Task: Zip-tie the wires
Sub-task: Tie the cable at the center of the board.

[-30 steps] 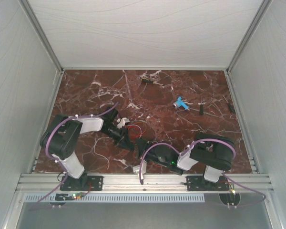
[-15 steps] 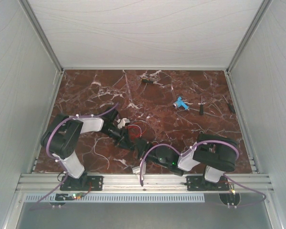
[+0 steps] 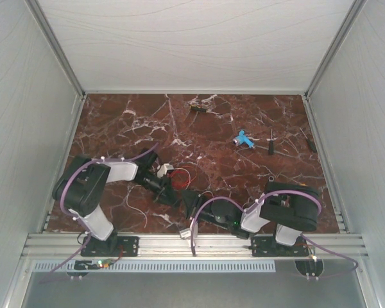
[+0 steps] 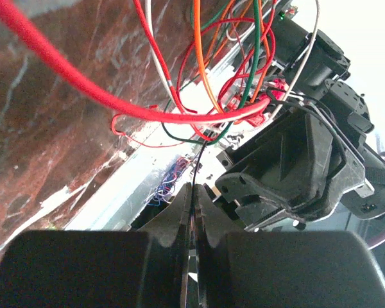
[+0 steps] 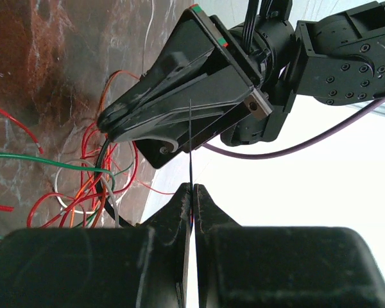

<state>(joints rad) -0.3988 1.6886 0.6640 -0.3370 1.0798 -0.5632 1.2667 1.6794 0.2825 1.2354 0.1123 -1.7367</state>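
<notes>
Facing each other tip to tip over the near middle of the table (image 3: 256, 122), both arms sit low and folded in. The wires (image 5: 83, 189) are a loose tangle of plastic-coated strands, mostly red, with some orange, green and white. They loop around and below the tip of the left gripper (image 5: 106, 122). From the top camera only a small red loop shows, just beyond the two grippers. Left gripper is clenched, fingers flush, with a thin dark strand (image 4: 197, 170) running up from between them into the tangle; cannot tell if it is zip tie or wire. The zip tie (image 5: 190, 138) is a thin straight black strip seen edge-on, standing upright out of the right gripper (image 5: 191, 192), which is clamped on its lower end. Its top end crosses in front of the left gripper's body.
</notes>
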